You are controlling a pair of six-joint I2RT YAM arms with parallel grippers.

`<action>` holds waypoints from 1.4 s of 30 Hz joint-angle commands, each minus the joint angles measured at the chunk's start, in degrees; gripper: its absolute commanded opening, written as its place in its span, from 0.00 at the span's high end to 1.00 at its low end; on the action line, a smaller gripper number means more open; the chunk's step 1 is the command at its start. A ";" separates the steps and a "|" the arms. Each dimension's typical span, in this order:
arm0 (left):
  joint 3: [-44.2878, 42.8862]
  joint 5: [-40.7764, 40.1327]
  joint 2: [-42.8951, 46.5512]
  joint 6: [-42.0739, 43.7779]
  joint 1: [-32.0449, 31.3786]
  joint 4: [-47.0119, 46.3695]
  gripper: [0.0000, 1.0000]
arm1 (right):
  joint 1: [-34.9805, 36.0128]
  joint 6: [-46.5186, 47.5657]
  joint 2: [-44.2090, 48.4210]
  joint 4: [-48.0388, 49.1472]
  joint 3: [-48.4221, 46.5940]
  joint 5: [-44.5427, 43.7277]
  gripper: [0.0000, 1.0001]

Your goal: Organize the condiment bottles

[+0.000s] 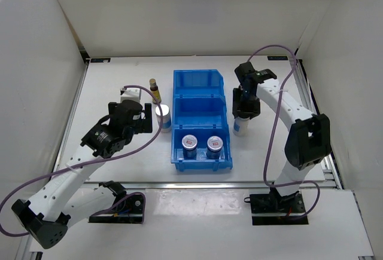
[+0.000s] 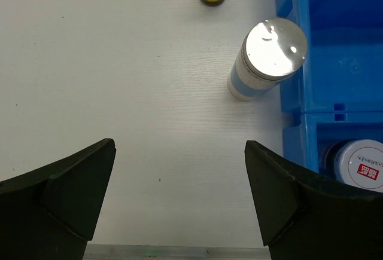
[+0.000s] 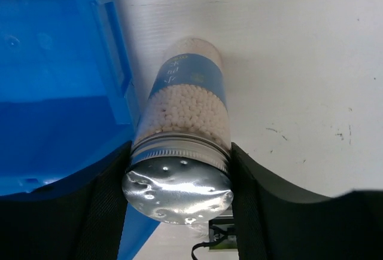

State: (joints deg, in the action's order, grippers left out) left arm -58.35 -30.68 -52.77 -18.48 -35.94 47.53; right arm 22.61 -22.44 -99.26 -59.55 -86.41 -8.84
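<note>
Step in hand, judged: right shaker [image 3: 188, 110] to go into bin [image 1: 200, 78]. The grip sits high, at the lid, so hold firm. Lift straight until the base is above the wall alongside, then carry left; a tilt may catch that wall.

Left arm [image 1: 90, 146]: stretched forward and right, wrist raised, tilted down at desk [image 1: 114, 75].
Left fingers [image 2: 60, 200]: spread wide, holding nothing, short of left shaker [image 1: 162, 116].
Amber bottle [image 1: 154, 88]: upright, beyond left shaker.
Left shaker: upright, just beside the bin's left wall.
Jars [image 1: 190, 142]: two, side by side in the near compartment.
Right shaker: upright on the desk, just beside the bin's right wall.
Right fingers [image 3: 108, 212]: clenched either side of its silver lid.
Right arm [image 1: 293, 113]: arched forward, wrist pointing down over the shaker.
</note>
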 commanded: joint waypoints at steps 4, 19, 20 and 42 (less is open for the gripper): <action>-0.63 0.35 0.48 0.46 0.26 -1.12 0.00 | 1.55 -2.52 6.79 -0.21 -1.12 -7.40 0.67; -0.63 0.35 -1.72 0.46 0.26 -1.12 0.00 | 12.02 -1.38 3.83 1.97 -17.91 -7.16 0.91; -0.63 0.35 -1.72 0.46 0.26 -1.12 0.00 | 12.02 -1.38 2.94 2.59 -17.91 -6.46 0.91; -0.63 4.75 -6.19 0.99 0.26 -1.65 0.00 | 13.77 -2.52 -4.12 6.64 -14.84 -7.83 0.00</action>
State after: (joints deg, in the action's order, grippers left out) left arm -58.35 -28.47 -57.60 -17.98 -35.94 47.35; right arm 35.35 -24.47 -108.75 -54.26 -100.57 -10.90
